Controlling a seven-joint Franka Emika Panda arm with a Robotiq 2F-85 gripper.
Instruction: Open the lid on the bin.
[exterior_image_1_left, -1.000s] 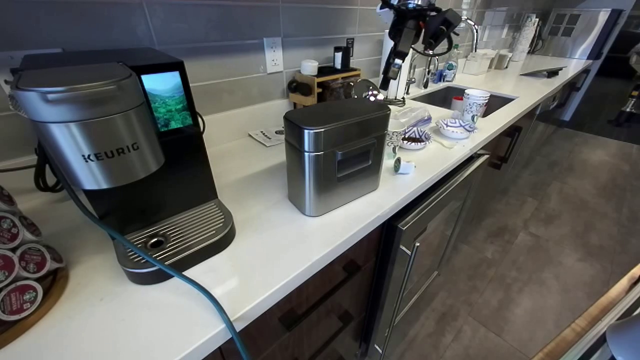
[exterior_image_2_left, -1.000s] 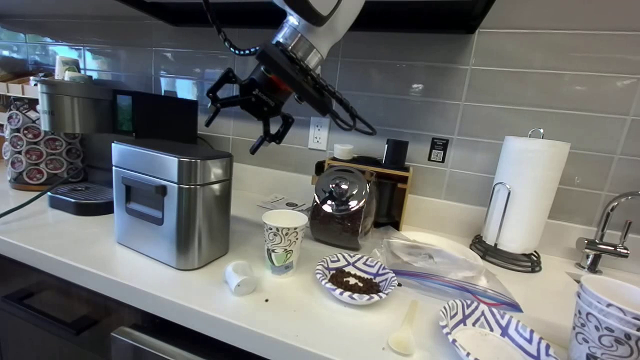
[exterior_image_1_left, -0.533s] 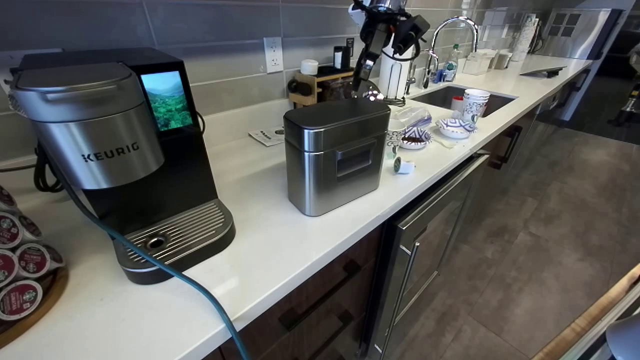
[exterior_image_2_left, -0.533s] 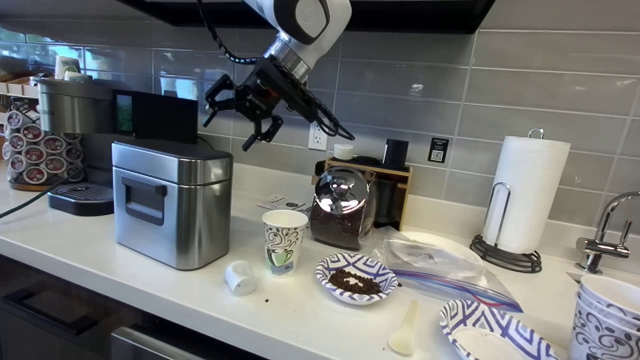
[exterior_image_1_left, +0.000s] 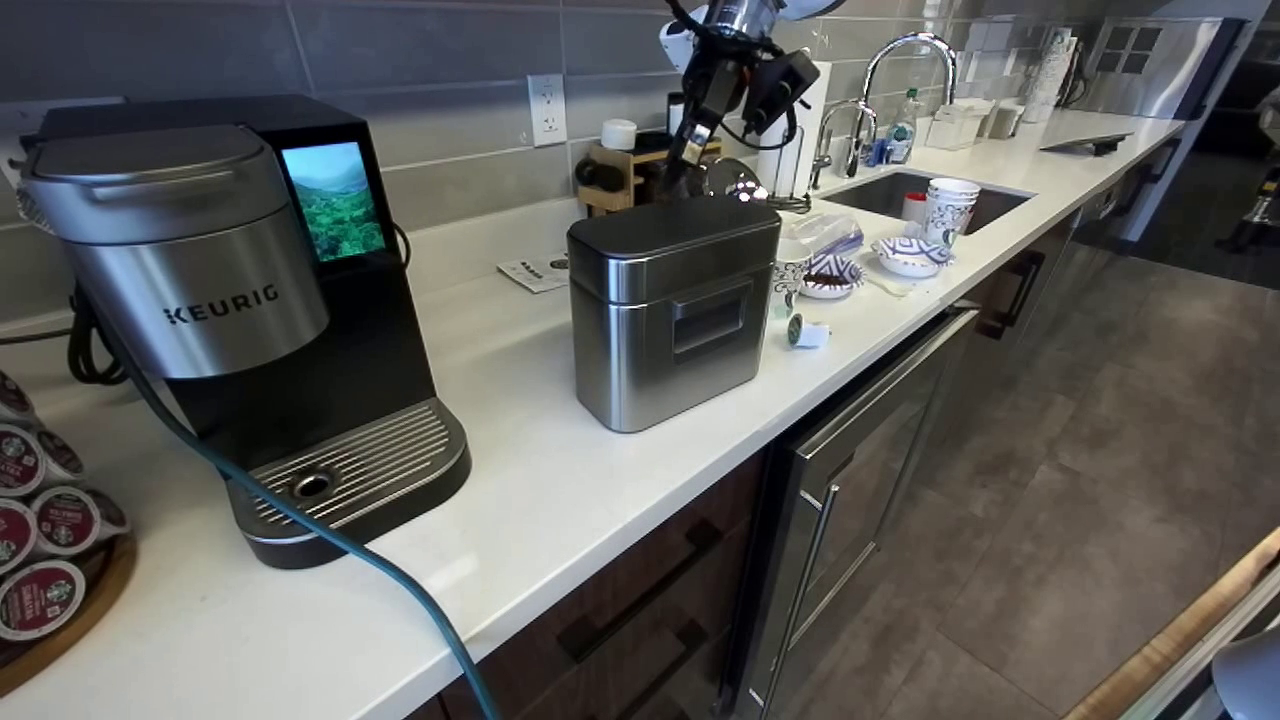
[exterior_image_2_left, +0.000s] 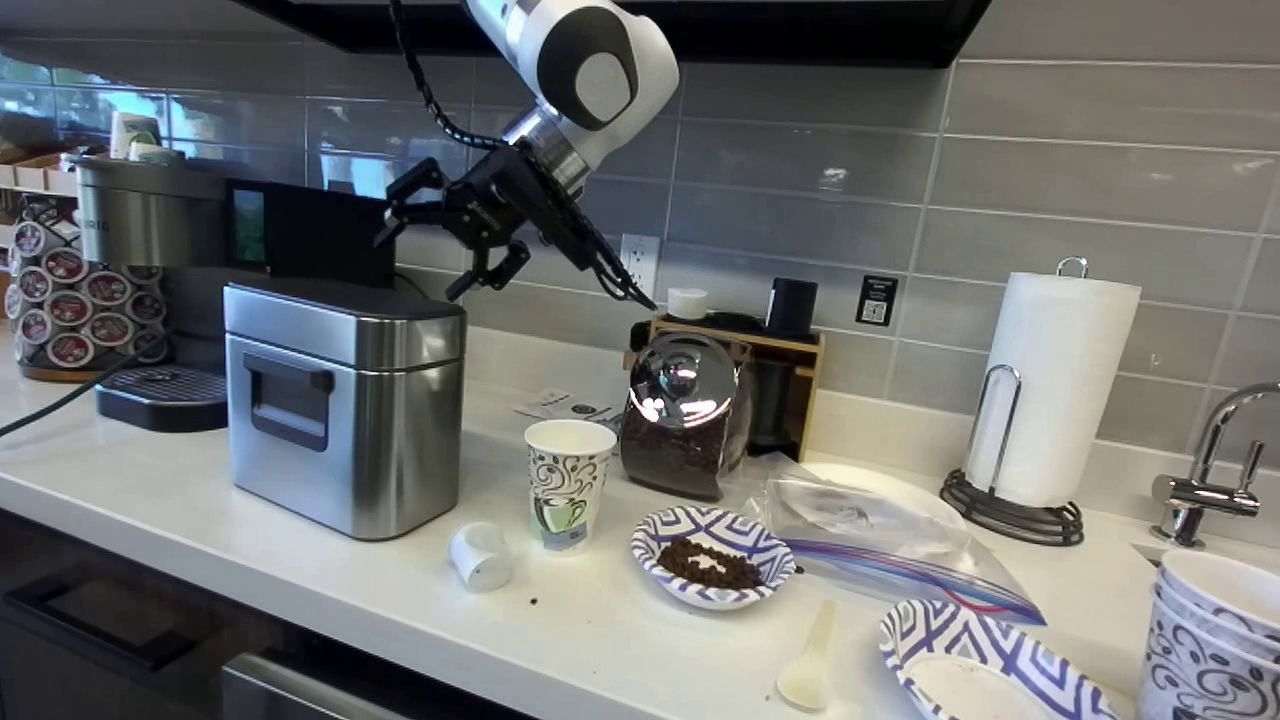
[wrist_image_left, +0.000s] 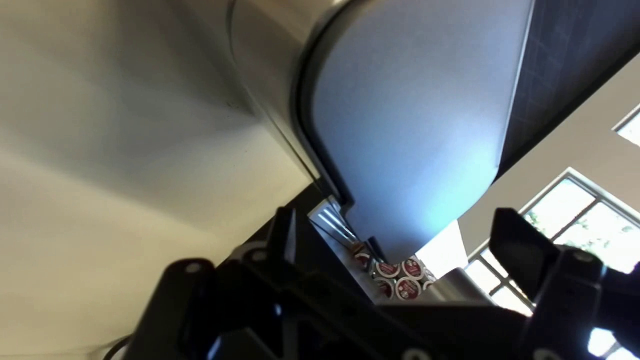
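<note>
Alignment seems in hand: the black two-fingered end effector (exterior_image_2_left: 416, 267), spread and empty, must next raise the flat rectangular dark-grey lid (exterior_image_1_left: 675, 224)

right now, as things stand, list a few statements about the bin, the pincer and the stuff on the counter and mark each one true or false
1. The lid is shut on the bin. True.
2. The pincer is open. True.
3. The pincer is gripping the lid. False: it holds nothing.
4. The bin stands between the coffee machine and the single paper cup. True.
5. That paper cup lies tipped over. False: it stands upright.
6. Nothing on the counter lies on its side. False: the coffee pod does.
</note>
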